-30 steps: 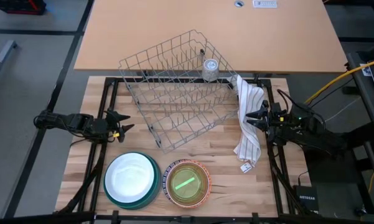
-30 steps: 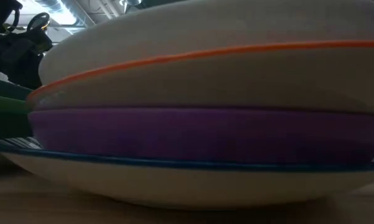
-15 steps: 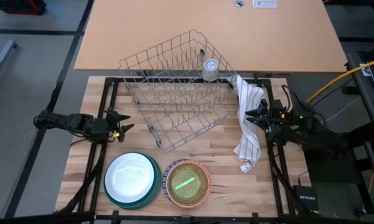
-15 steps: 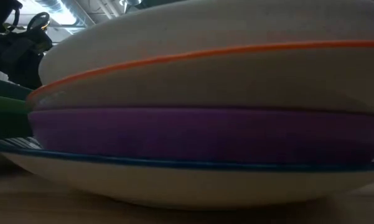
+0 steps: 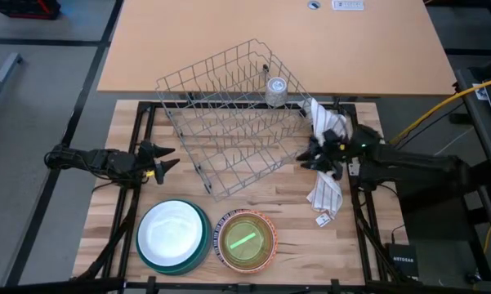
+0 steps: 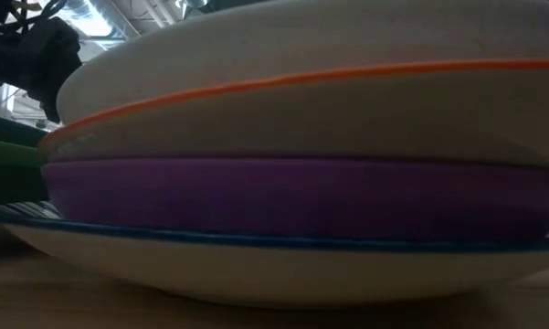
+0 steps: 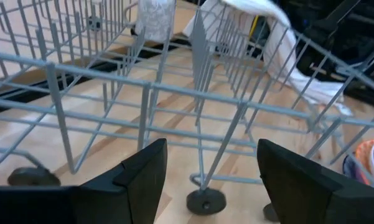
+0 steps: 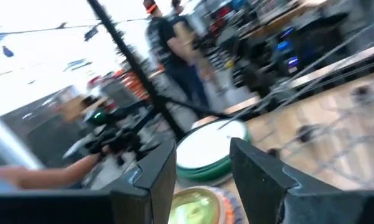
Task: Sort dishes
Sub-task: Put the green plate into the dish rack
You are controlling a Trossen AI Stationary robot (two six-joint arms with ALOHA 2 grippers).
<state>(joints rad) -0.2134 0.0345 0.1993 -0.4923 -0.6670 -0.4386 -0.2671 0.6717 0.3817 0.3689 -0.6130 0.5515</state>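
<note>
Two stacks of dishes stand near the table's front edge. The larger stack (image 5: 173, 235) has a white plate on top and a teal rim. The smaller stack (image 5: 247, 239) has a clear green dish on top; from the side (image 6: 292, 183) it shows white, orange-rimmed, purple and blue-rimmed dishes. My left gripper (image 5: 170, 161) stands open at the left, level, facing the grey wire rack (image 5: 233, 118), with nothing between its fingers (image 7: 143, 180). My right gripper (image 5: 305, 159) is open over the white striped cloth (image 5: 325, 184), by the rack's right edge, pointing toward the table's left.
The rack (image 7: 193, 93) lies tilted across the table's middle. A small patterned glass (image 5: 275, 90) stands at its far side. The cloth drapes from the rack's right corner down onto the table. People show in the room beyond (image 8: 174, 50).
My right gripper has swung from the table's right edge toward the left, out over the cloth to the rack's right edge, turning as it went. My left gripper has tipped up a little in place. Dishes, rack and cloth have kept still.
</note>
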